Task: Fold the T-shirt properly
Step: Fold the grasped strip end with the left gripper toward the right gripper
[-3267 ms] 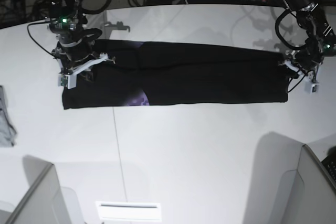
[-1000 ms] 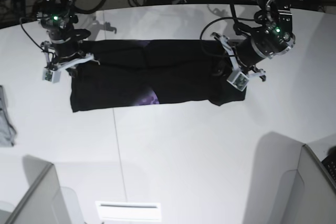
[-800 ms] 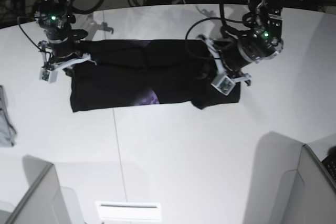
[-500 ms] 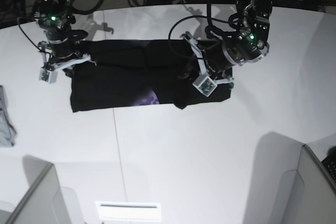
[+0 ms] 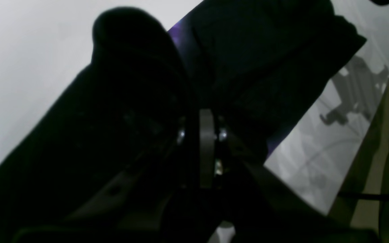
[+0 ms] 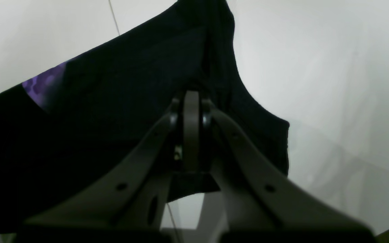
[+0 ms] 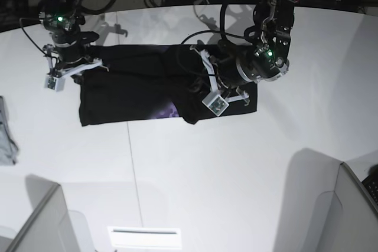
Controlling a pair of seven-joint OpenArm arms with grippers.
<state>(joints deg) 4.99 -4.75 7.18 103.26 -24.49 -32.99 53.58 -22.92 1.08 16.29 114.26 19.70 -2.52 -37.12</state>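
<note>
The black T-shirt (image 7: 136, 90) lay folded into a long band across the far part of the white table (image 7: 236, 169), with a purple patch showing near its front edge. The left gripper (image 7: 204, 81) had its jaws closed tight on the shirt's end, which it held lifted and doubled back over the middle of the band. At the other end, the right gripper (image 7: 80, 66) was likewise pinched shut on the cloth's corner, raised above the table. A grey cloth piece (image 7: 6, 134) lay at the table's edge, well apart from the shirt.
</note>
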